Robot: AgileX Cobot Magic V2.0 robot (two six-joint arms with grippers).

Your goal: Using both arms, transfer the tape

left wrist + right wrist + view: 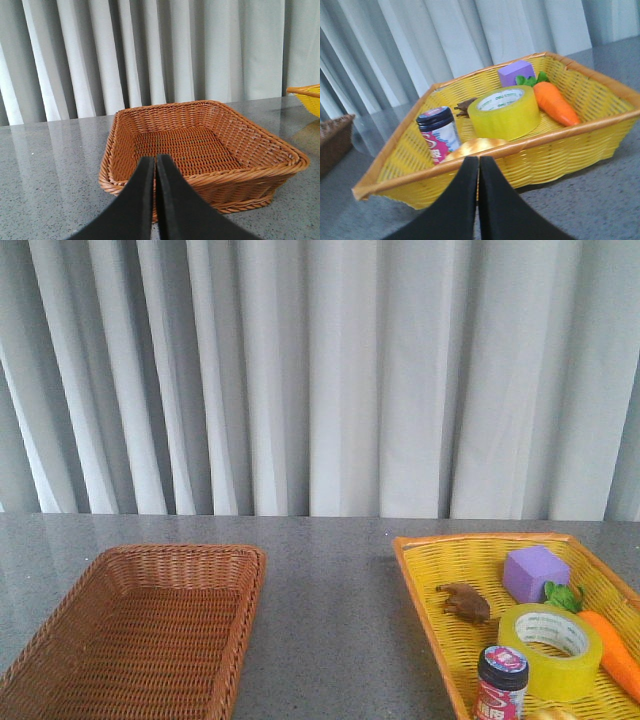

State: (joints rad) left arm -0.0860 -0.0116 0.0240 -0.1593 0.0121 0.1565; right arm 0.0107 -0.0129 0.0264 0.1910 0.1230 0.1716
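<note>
- The tape (551, 648) lay flat in the yellow basket (432, 578) at the bench's near right corner, its open core facing up, so its axis stood upright and the roll offered a round wall and not a long side.
- In the right wrist view the tape (504, 111) sat ahead of the right gripper (478, 162) and beyond the basket's near rim (530, 142), slightly off to one side of the fingers' line; the gripper itself hung outside the basket, short of that rim.
- The right gripper's fingers were pressed together with nothing between them.
- The left gripper (155, 161) was likewise closed and empty, and it faced the brown wicker basket (280, 165) toward the bench's near left corner, well apart from the tape.
- By that layout the right arm was clearly the nearer one and looked the likelier to make the first pick, though it would have to spread its fingers and clear the rim first.
- Crowding mattered: a dark jar with a pink label (437, 134) stood just beside the tape on the nearer side, an orange toy carrot (555, 101) lay close on the other, a purple block (516, 73) sat behind, and a small brown object (464, 601) lay near the block.
- A shiny golden item (475, 146) sat against the near rim; what it was could not be told.
- The bench was grey speckled stone (330, 630), smooth and faintly reflective, and pale pleated curtains (320, 370) closed off the far edge.
</note>
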